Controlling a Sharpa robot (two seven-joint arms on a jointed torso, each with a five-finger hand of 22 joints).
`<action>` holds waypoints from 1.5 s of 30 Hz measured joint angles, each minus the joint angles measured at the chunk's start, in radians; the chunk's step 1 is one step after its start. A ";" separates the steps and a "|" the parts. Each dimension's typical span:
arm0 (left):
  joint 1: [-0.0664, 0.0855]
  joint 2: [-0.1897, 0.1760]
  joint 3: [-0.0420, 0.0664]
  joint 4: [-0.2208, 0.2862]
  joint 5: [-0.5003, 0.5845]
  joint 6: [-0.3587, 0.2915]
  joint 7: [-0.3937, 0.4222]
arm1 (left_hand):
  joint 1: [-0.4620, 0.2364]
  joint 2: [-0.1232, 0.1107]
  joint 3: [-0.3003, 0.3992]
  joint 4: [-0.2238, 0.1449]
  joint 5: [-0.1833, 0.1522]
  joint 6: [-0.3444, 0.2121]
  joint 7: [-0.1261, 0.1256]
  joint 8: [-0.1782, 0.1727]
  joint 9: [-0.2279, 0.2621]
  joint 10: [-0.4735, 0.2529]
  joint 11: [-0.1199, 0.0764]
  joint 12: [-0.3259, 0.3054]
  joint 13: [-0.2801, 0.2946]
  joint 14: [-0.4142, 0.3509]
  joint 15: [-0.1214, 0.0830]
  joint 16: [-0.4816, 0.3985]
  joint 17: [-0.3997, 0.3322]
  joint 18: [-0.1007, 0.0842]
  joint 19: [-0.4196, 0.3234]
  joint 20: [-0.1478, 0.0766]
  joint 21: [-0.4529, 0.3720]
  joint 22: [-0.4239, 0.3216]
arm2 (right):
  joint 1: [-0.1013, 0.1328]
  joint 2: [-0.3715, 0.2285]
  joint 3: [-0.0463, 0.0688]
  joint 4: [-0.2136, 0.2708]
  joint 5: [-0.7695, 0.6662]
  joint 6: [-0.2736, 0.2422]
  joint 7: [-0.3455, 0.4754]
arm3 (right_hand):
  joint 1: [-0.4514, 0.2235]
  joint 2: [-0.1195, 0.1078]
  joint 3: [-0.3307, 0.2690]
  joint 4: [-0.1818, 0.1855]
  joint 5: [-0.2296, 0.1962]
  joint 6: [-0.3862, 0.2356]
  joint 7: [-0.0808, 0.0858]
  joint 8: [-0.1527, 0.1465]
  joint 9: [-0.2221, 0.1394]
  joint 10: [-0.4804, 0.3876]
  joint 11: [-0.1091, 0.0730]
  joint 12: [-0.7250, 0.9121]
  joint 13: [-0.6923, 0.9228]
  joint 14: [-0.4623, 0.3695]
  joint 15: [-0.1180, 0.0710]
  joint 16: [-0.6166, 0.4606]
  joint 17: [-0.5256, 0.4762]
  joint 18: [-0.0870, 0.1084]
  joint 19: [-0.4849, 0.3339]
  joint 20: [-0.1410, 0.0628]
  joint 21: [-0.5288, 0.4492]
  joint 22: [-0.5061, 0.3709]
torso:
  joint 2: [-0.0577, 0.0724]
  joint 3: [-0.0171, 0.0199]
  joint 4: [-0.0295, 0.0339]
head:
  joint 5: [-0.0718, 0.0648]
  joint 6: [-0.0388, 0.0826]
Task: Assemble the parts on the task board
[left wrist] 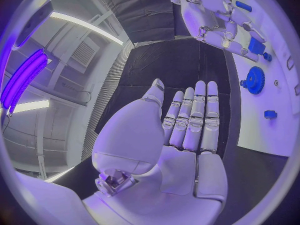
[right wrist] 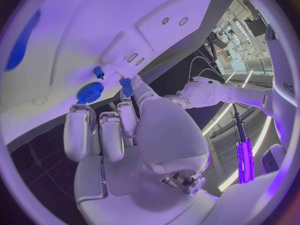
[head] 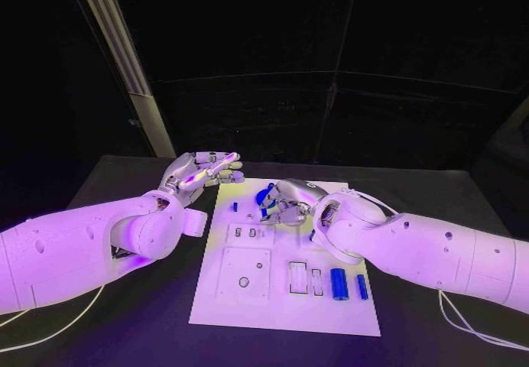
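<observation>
The white task board lies in the middle of the table. My right hand hovers over its far end and pinches a small blue part between thumb and a fingertip, just beside a blue gear and a small blue peg on the board. The left wrist view shows this same right hand with the blue part at its fingertips and the gear close by. My left hand is raised off the board's far left corner, its fingers stretched out straight and holding nothing.
Two blue cylinders lie side by side on the near right of the board, next to rectangular slots. A small blue piece sits near the board's far left edge. White cables trail over the black table.
</observation>
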 measured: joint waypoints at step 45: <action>0.001 0.008 0.000 -0.008 0.003 0.005 0.000 | 0.000 0.000 0.003 -0.003 0.000 0.000 0.000 0.000 0.000 0.000 0.000 0.000 0.000 0.000 0.000 0.000 0.001 0.000 0.000 0.000 0.000 0.000 | -0.037 0.061 -0.002 -0.035 -0.127 0.088 -0.060 | -0.029 -0.030 0.013 0.001 -0.002 0.000 0.000 -0.001 0.001 -0.002 -0.001 -0.020 -0.033 0.004 -0.004 -0.005 0.000 0.000 -0.006 0.001 0.000 -0.006 | 0.001 0.0027 -0.0017 | 0.016 -0.014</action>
